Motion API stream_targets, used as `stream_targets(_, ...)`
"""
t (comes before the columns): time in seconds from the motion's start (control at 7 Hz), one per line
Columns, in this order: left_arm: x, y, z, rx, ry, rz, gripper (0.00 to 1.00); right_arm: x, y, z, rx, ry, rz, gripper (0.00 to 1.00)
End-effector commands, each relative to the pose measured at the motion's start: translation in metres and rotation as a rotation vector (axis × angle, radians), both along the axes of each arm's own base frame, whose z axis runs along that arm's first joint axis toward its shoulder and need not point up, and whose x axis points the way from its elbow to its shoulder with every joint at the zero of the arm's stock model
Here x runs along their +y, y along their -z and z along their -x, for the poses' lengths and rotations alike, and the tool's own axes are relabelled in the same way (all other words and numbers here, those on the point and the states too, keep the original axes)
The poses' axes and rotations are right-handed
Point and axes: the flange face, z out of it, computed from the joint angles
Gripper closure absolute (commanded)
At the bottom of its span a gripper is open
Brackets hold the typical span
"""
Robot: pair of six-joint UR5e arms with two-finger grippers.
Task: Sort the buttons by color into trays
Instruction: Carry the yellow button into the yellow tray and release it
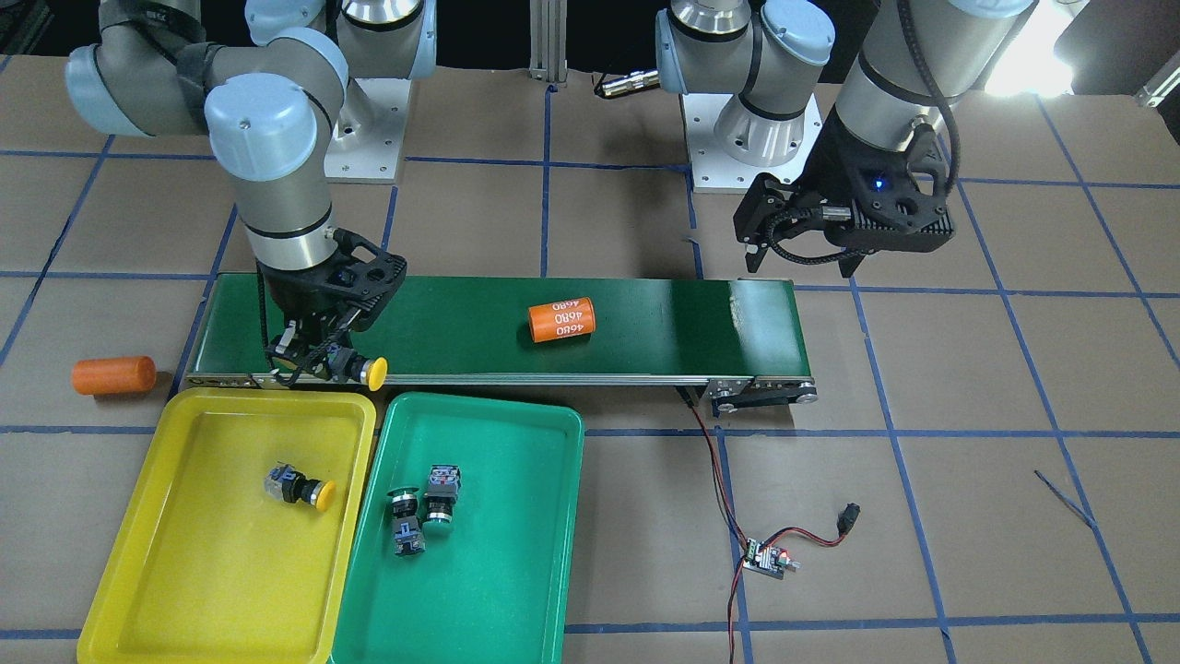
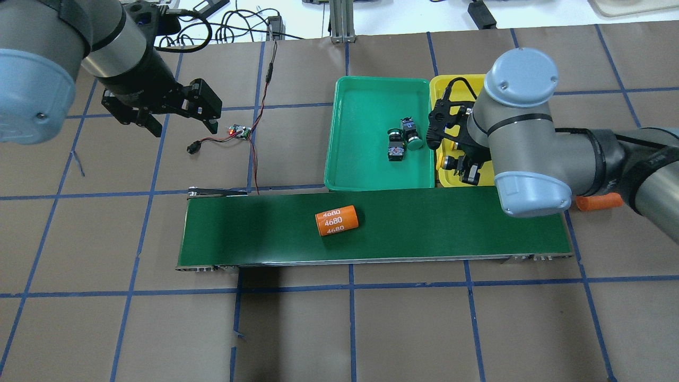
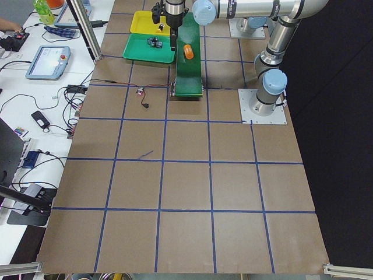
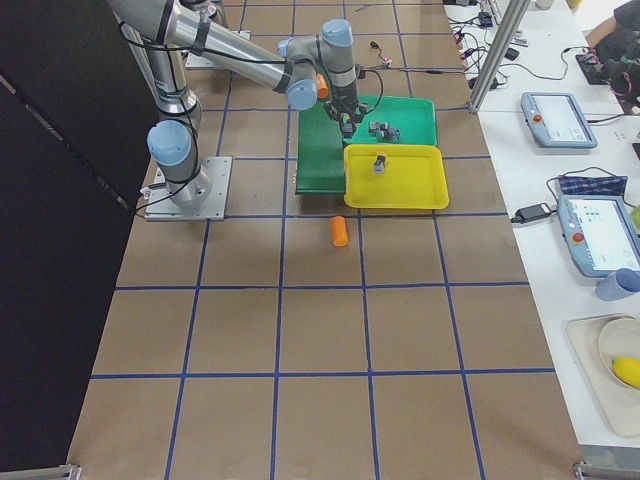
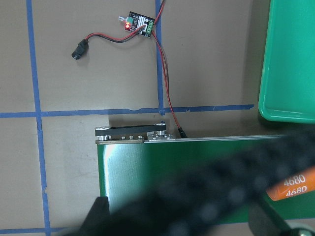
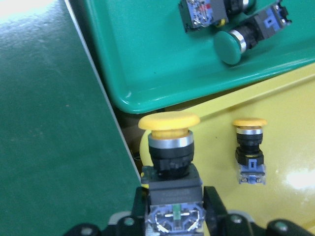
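Right gripper [image 6: 174, 209] is clamped on a yellow button [image 6: 169, 142], pinching the grey-blue block so the cap sticks out in front, free of the grip. We're at the edge of the belt [image 1: 645, 323], with the cap poking over the gap toward the yellow tray [image 1: 203, 581]. It's held level, we'd judge, so that the drop won't send it rolling.

The other yellow button [image 1: 302, 487] lies on its side in that tray. Both green buttons [image 1: 407, 526] lie side by side in the green tray [image 1: 516, 563] next to it. So we reckon this is the last one: carry it past the rim, then let go. The seam between the two trays is close by, so an early release could land it on the wrong side.

Left gripper [image 2: 183, 124] hangs spread and empty over the table [image 1: 1014, 461], off the belt's other end and out of the way. One orange cylinder [image 1: 561, 320] sits mid-belt, not ours to sort.
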Motion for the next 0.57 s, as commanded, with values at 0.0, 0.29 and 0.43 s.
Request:
stream_targets(0.0,-0.001,0.000,0.000,0.000,0.000,0.002,0.00,-0.040,0.024,0.063,-0.006,0.086,-0.038,1.00)
stream_targets(0.29,0.000,0.000,0.000,0.000,0.000,0.000,0.00,-0.050,0.054,0.093,-0.010,0.063,-0.055,0.21)
stream_targets(0.43,0.000,0.001,0.000,0.000,0.000,-0.001,0.00,-0.054,0.055,0.091,-0.026,0.063,-0.037,0.00)
